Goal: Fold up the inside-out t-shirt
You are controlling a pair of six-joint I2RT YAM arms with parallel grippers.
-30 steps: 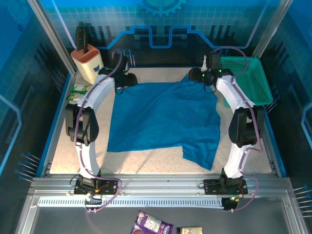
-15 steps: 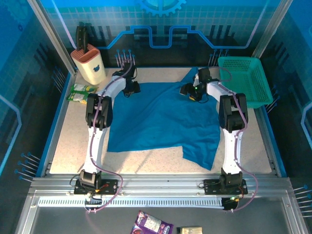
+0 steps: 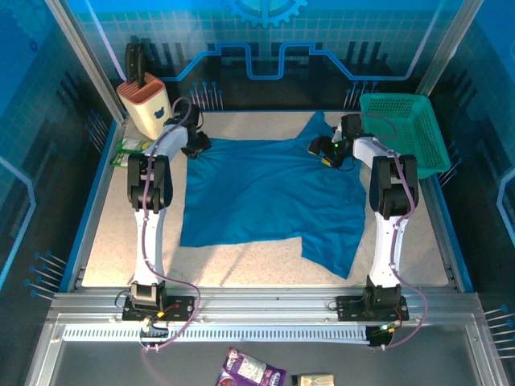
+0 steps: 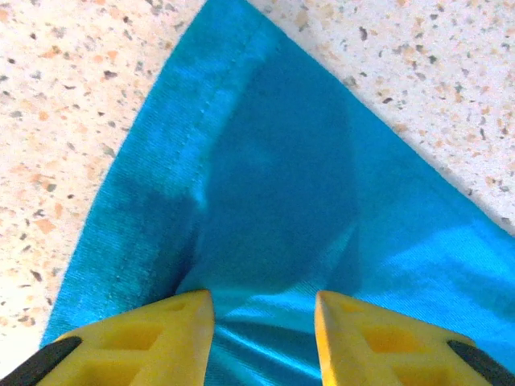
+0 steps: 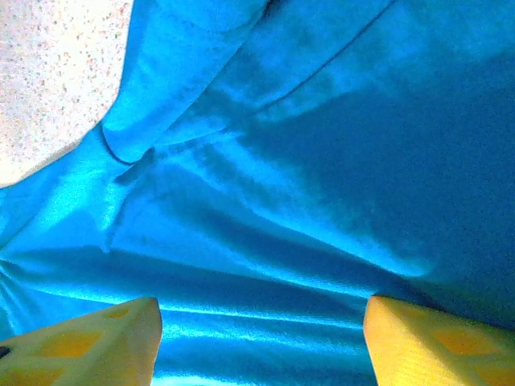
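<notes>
Nearest the camera, below the arms' bases, a purple packet lay outside the work area. Beyond the bases, the inside-out t-shirt lay spread across the middle of the speckled table, its near hem uneven and dropping lowest at the near right.

At the shirt's far-left corner sat the left gripper. The overhead view hid its fingers. The wrist view showed the left gripper with yellow fingers partly apart and stitched hem cloth between them; whether they pinched it could not be told.

At the far right, the right gripper rested on the cloth. Its wrist view showed the fingers spread wide, released, over creased fabric.

Farthest back stood a green basket at the right and a beige holder at the left.
</notes>
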